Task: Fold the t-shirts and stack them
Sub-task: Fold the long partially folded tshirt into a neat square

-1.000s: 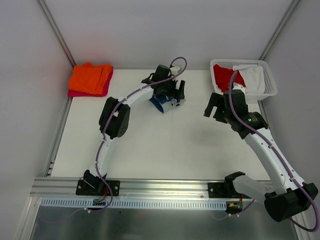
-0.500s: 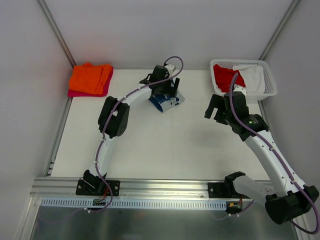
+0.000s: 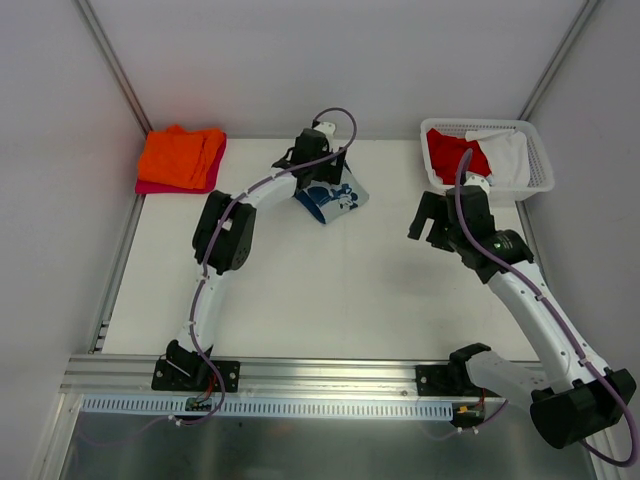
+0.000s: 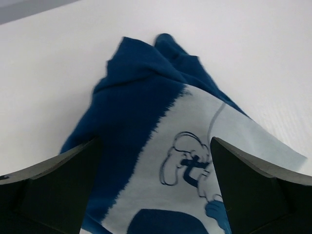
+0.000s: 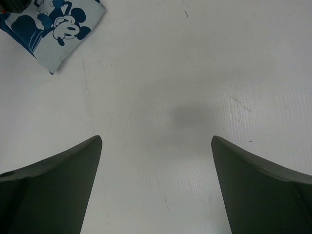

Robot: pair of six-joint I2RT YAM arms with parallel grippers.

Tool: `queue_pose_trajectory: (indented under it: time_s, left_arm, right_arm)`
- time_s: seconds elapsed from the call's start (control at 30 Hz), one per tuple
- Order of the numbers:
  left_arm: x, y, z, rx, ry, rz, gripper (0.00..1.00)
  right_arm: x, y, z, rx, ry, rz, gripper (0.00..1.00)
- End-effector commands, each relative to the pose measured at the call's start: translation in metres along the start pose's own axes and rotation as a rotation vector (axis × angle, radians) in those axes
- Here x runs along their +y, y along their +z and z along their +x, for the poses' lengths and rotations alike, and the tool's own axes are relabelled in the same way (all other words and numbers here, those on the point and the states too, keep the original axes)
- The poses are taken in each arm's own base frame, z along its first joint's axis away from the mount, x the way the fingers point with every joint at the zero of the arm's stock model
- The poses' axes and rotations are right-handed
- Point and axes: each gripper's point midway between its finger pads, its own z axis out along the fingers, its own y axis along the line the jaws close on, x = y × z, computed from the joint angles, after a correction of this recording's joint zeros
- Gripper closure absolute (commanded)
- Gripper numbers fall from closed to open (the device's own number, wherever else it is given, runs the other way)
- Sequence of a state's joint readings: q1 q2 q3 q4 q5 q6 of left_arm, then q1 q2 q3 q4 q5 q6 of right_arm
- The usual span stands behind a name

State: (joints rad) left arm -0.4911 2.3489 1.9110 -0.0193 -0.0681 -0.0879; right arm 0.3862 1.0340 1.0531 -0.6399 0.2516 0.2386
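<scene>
A navy blue t-shirt (image 3: 331, 200) with a pale cartoon print lies folded small at the back middle of the table. My left gripper (image 3: 320, 172) hovers over its far edge. In the left wrist view the shirt (image 4: 146, 112) fills the space below the left gripper (image 4: 155, 142), whose fingers stand wide apart and open. My right gripper (image 3: 432, 218) hangs open over bare table to the right of the shirt, with nothing in the right gripper (image 5: 156, 139). The shirt's printed corner (image 5: 53, 24) shows at the top left of the right wrist view.
A folded orange t-shirt (image 3: 182, 155) rests on a magenta-pink one (image 3: 160, 187) at the back left corner. At the back right, a white lattice basket (image 3: 541, 172) holds a red shirt (image 3: 450, 152) and a white shirt (image 3: 508, 155). Metal frame posts line both sides.
My left gripper has drawn back toward the far left over the blue shirt, uncovering more of its printed face. The right arm has hardly moved.
</scene>
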Motion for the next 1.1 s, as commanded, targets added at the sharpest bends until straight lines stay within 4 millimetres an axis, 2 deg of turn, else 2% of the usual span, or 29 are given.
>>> queue_pose_trajectory:
  time_s: [0.0,0.17,0.5,0.67,0.7,0.73,0.8,0.87,0.97,1.07]
  left_arm:
    - [0.04,-0.007,-0.029,-0.113,-0.002,-0.181,0.03]
    - [0.052,-0.002,-0.037,-0.129,0.001,-0.217,0.02]
    - [0.066,-0.003,-0.033,-0.116,-0.119,-0.199,0.01]
    - [0.073,0.001,-0.037,-0.112,-0.114,-0.234,0.01]
    - [0.076,0.007,-0.024,-0.068,-0.106,-0.248,0.01]
    - [0.075,0.008,-0.039,-0.091,-0.112,-0.242,0.01]
    - [0.076,0.013,-0.039,-0.085,-0.121,-0.232,0.01]
    - [0.069,0.011,-0.046,-0.098,-0.146,-0.196,0.03]
    - [0.057,0.005,-0.058,-0.125,-0.173,-0.148,0.04]
    - [0.054,-0.005,-0.072,-0.153,-0.169,-0.152,0.04]
  right_arm:
    - [-0.001,-0.001,0.0,-0.016,-0.003,-0.003,0.01]
    - [-0.004,-0.002,0.005,-0.008,-0.01,0.004,0.0]
    - [-0.009,-0.009,0.002,-0.028,-0.015,0.018,0.01]
    - [-0.011,-0.013,0.004,-0.032,-0.007,0.01,0.01]
    - [-0.01,-0.014,0.004,-0.034,-0.003,0.007,0.0]
    - [-0.01,-0.015,0.005,-0.035,0.001,0.003,0.01]
    - [-0.009,-0.017,0.004,-0.039,0.002,-0.008,0.01]
    - [-0.011,-0.018,0.004,-0.045,0.004,-0.001,0.0]
    - [-0.012,-0.017,0.003,-0.044,-0.003,0.008,0.0]
    - [-0.013,-0.015,0.005,-0.035,-0.011,0.013,0.01]
